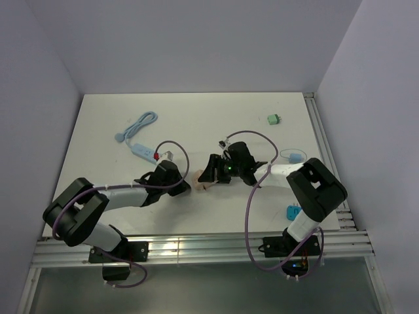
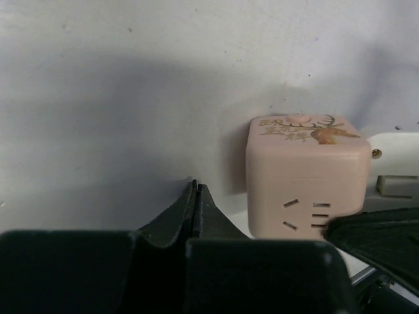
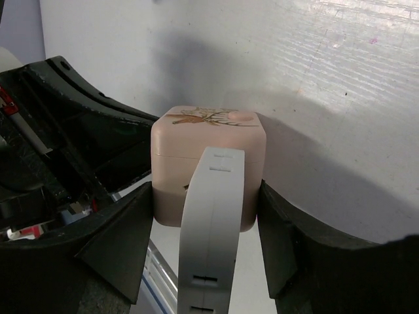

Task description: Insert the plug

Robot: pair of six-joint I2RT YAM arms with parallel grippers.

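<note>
A pink cube socket with a deer print lies on the white table; it also shows in the left wrist view and the top view. A white plug stands against the cube's near face, and its end shows at the cube's right. My right gripper is closed on the cube, its jaws pressed to the cube's two sides, tips beside the cube's lower corners. My left gripper is shut and empty, resting on the table just left of the cube.
A light-blue power strip with a blue cable lies at the back left. A green block sits at the back right, a light-blue connector at the right, a blue piece near the front right. Metal rails run along the front edge.
</note>
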